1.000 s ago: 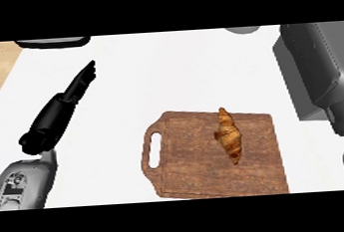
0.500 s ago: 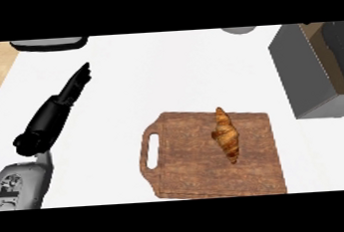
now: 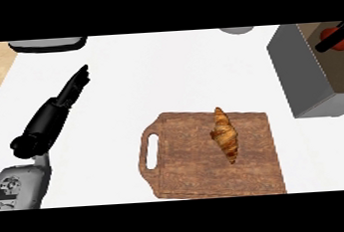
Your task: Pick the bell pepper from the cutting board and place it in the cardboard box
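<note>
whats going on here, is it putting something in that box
It looks that way. The right hand is over the open box at the counter's right edge, with something red showing by its fingers, probably the pepper; whether the fingers grip it is hard to tell. The cutting board holds only a croissant. The left hand rests open on the counter at the left, fingers straight, touching nothing.
</note>
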Motion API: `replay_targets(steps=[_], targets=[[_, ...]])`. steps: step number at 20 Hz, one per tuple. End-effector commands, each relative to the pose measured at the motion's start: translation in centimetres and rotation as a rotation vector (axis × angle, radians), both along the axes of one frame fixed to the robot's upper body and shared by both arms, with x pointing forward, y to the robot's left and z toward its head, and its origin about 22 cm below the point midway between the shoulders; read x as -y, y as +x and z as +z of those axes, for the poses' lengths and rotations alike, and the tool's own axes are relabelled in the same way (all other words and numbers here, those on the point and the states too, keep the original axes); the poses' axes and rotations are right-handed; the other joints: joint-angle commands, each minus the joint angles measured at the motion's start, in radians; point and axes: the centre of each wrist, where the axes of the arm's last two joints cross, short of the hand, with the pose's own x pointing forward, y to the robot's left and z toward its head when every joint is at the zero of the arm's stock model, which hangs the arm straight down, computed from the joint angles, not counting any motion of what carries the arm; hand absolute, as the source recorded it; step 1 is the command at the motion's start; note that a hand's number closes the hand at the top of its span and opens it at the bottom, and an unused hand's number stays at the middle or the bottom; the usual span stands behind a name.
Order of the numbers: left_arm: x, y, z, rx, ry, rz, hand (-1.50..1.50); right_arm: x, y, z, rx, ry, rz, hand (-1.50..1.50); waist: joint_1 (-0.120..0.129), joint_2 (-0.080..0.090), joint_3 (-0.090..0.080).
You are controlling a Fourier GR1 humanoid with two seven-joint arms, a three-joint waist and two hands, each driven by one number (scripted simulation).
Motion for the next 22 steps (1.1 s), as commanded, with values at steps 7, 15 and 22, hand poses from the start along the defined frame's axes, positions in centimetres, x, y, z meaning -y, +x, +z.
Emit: replay_targets(steps=[7, 15, 22], targets=[[0.1, 0.6, 0.3, 0.005, 0.004, 0.018, 0.0, 2.1, -1.3, -1.6, 0.082, 0.153, 0.242, -1.5, -0.01, -0.002, 0.0], [-0.7, -0.3, -0.3, -0.007, -0.007, 0.03, 0.0, 3.3, -1.6, 3.7, 0.921, 0.358, 0.028, -1.5, -0.025, -0.007, 0.005], [-0.5, -0.2, -0.9, -0.001, -0.004, 0.043, 0.0, 7.2, -4.9, -1.2, 1.123, 0.462, -0.13, -1.5, -0.037, -0.011, 0.0]])
